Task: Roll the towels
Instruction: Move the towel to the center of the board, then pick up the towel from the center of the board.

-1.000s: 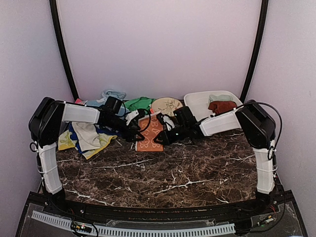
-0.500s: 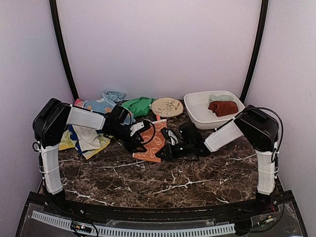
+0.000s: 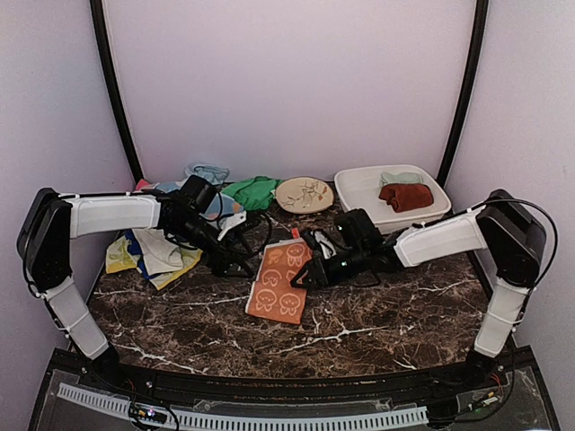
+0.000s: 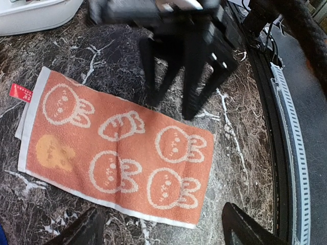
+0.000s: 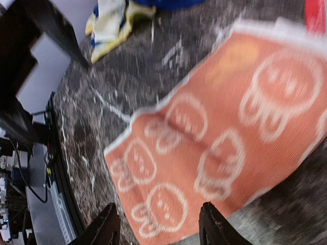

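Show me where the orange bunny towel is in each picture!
Top view: the orange bunny towel lies flat in the middle of the picture.
Left wrist: the towel fills the centre.
Right wrist: the towel covers the right side, blurred.
Shared landmark: the dark marble table beneath it.

Blurred orange towel (image 5: 219,148), its far end beyond the right wrist view's edge.

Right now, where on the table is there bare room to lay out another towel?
Bare marble runs along the near edge, in front of the orange towel, widest to its right below the right arm. The back is crowded: towel pile, plate, tub.
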